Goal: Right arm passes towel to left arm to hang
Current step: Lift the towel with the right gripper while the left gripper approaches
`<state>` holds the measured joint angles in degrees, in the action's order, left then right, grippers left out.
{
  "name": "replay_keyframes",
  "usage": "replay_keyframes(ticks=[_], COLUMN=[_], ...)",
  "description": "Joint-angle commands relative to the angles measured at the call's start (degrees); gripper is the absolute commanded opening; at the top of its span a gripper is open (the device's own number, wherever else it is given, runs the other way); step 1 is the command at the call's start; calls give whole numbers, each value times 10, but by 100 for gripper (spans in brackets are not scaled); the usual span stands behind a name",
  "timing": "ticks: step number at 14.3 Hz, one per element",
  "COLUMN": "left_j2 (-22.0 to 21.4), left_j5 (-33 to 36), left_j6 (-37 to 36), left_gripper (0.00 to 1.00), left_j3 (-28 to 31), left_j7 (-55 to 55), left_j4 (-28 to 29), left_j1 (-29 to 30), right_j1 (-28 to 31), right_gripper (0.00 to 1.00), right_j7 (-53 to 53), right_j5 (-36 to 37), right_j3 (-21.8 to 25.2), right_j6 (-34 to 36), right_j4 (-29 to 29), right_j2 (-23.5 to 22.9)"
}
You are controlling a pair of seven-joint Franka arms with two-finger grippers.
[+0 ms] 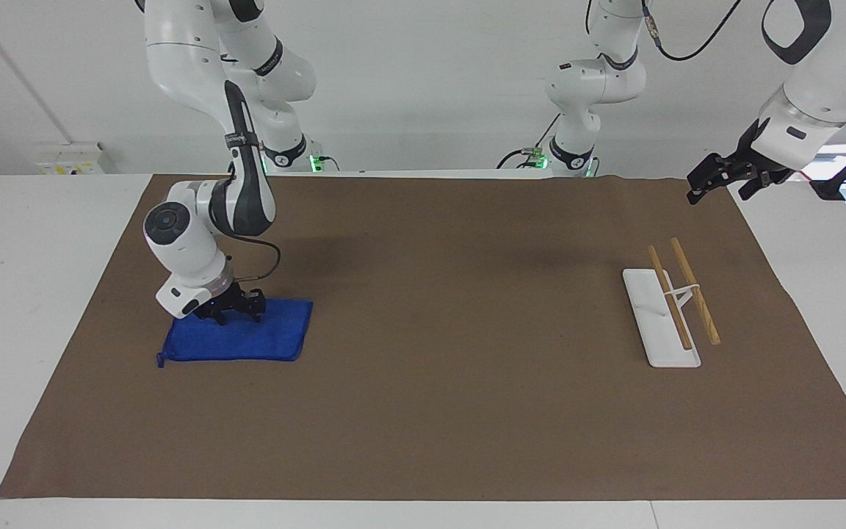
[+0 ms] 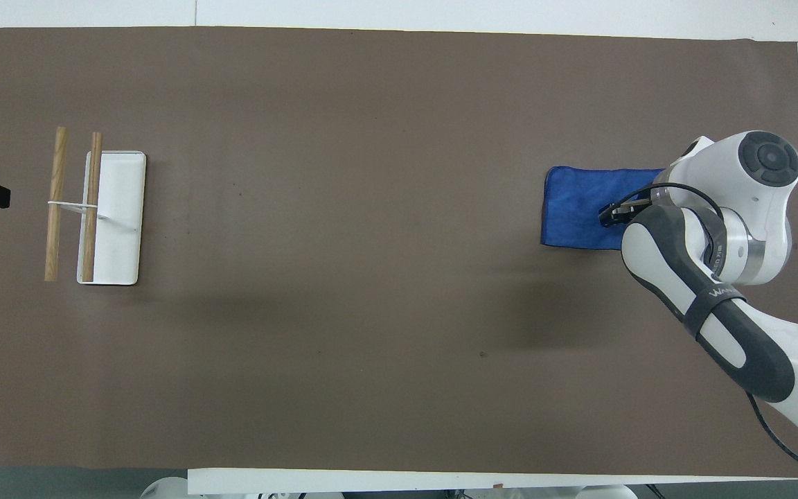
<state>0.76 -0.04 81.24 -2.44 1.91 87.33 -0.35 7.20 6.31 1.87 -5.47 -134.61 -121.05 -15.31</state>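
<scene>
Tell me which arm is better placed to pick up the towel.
Right. The right gripper is down on the blue towel, while the left gripper waits in the air near the rack.

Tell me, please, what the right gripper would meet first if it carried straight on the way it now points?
Most likely the towel: the right gripper points down at its edge nearer the robots. Whether the fingertips already touch the cloth is unclear.
</scene>
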Motion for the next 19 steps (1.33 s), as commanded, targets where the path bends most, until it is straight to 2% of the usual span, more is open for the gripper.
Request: replay_keyframes(ticks=[1,3,4,5,8,11,13,14,17,19], left_j2=[-17,-17,-16,-16,-20,-23,-26,-34,-22,-2], left_j5=[7,7,7,7,7,7,7,6,-2,-13], left_j6=[13,9,15,17,13,33,109,141,202,237], left_gripper=[100,100,100,100,100,100,100,100,100,100], left_j3=[1,0,-3,-3,-1,0,-5,-6,-6,-6], left_j7=[5,5,5,7,12,49,139,206,413,523], left_j4=[21,22,21,21,25,42,65,82,93,91], left_j1=[-1,-9,-9,-8,-1,0,-15,-43,-105,-143], right_j1=[7,7,6,5,0,-3,-3,-4,-10,-38], right_gripper=[19,4,0,0,0,0,0,0,0,0], right_j7=[17,15,15,15,14,7,-19,-43,-162,-257], right_j5=[-9,-9,-9,-9,-11,-72,-115,-140,-202,-262], right_j3=[-5,-5,-5,-5,-6,-14,-23,-32,-79,-86], right_j6=[-14,-10,-4,8,125,246,302,323,334,324], right_j4=[-17,-12,-5,5,83,177,218,236,280,297], right_j2=[1,1,1,1,7,8,11,13,13,13])
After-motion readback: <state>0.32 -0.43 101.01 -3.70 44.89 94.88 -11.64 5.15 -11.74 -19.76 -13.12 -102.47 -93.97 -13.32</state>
